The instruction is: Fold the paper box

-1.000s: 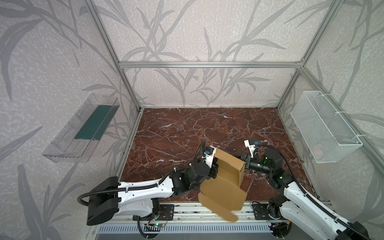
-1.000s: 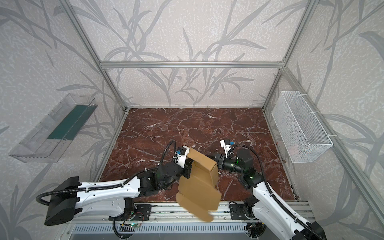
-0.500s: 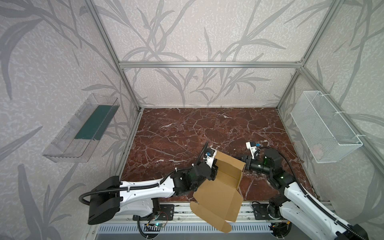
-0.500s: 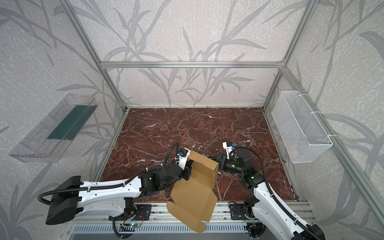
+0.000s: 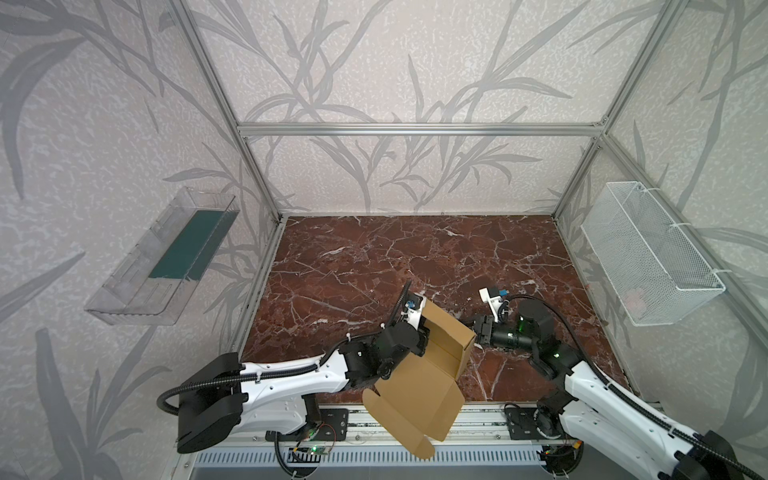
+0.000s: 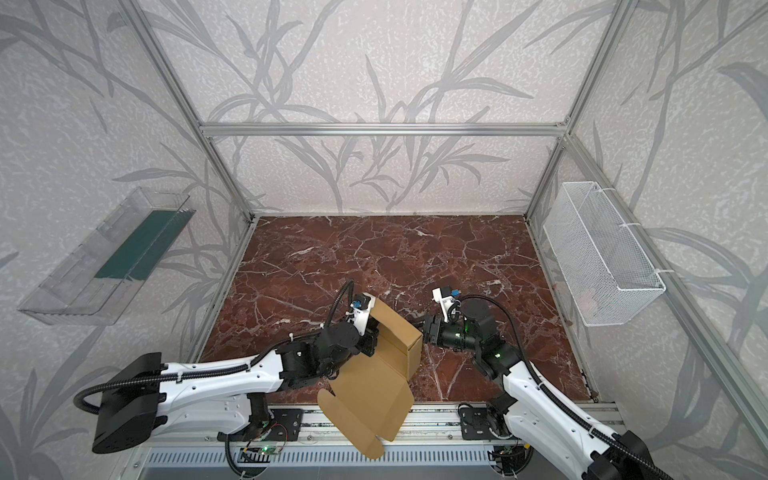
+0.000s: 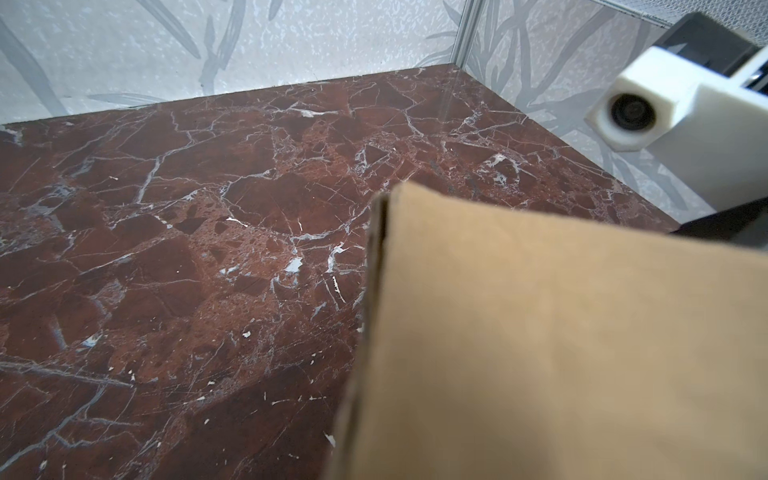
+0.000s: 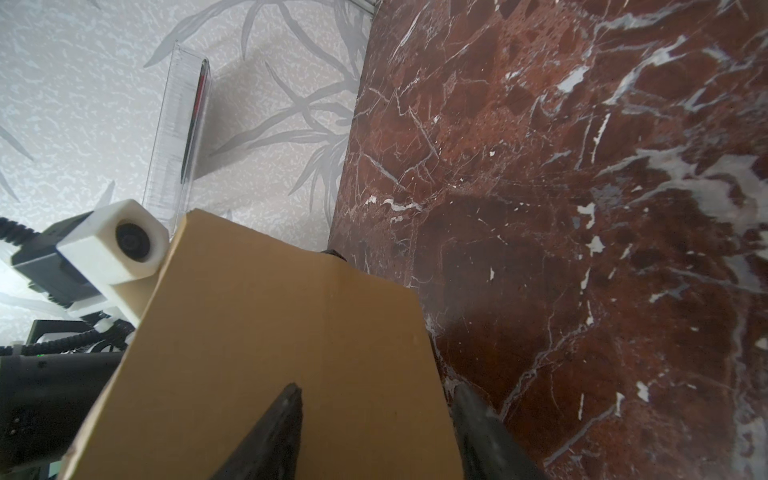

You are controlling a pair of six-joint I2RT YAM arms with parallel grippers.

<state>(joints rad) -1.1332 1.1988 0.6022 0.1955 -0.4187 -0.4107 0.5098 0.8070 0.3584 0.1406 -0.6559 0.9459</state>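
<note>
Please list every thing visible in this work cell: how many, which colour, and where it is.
table: 1, dark red marble, white veins, floor of the cell
cardboard box: 1, tan, held up over the table's front edge, lid hanging open
tray: 1, clear plastic, on the left wall
sheet: 1, dark green, inside the tray
basket: 1, white wire, on the right wall
pink thing: 1, faint, inside the basket, too dim to name
frame bars: several, silver, along the cell's edges
walls: 3, pale grey, leaf pattern
arms: 2, white and black, based at the front
left pincer: 1, black, shut on the box's left side, mostly hidden
right pincer: 1, black, fingers astride the box's right edge, grip unclear
</note>
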